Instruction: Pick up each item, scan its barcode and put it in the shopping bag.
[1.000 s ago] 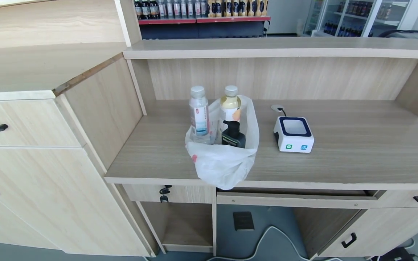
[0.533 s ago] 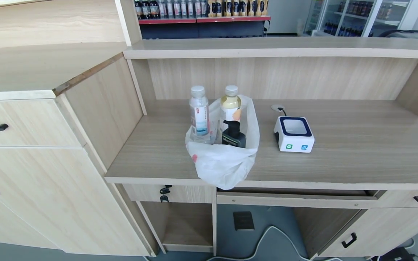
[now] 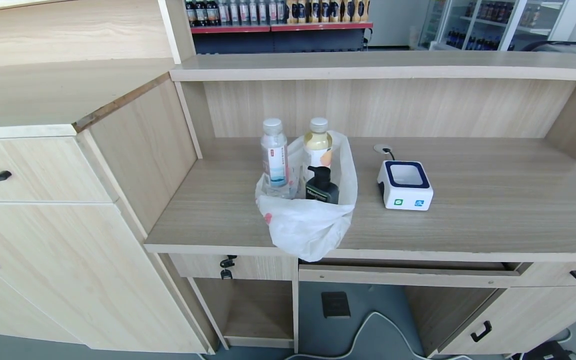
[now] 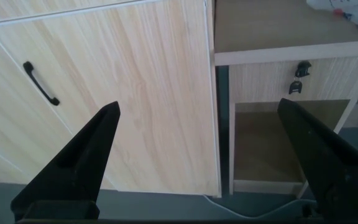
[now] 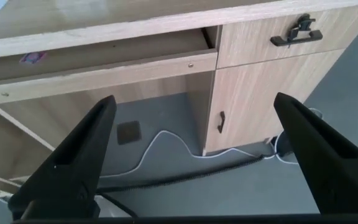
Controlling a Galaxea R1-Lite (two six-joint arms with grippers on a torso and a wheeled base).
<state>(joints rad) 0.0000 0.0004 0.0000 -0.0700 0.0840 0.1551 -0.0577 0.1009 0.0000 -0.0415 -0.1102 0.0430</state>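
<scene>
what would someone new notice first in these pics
The white shopping bag sagging over the front edge of the counter draws the eye, with a clear bottle, a yellow drink bottle and a dark pump bottle upright in it. The white scanner sits apart on the robot's right of it. The left claw and right claw hang open, low before the cabinets.

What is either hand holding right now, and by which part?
Nothing is held: the left hand and the right hand are both open and empty.
</scene>
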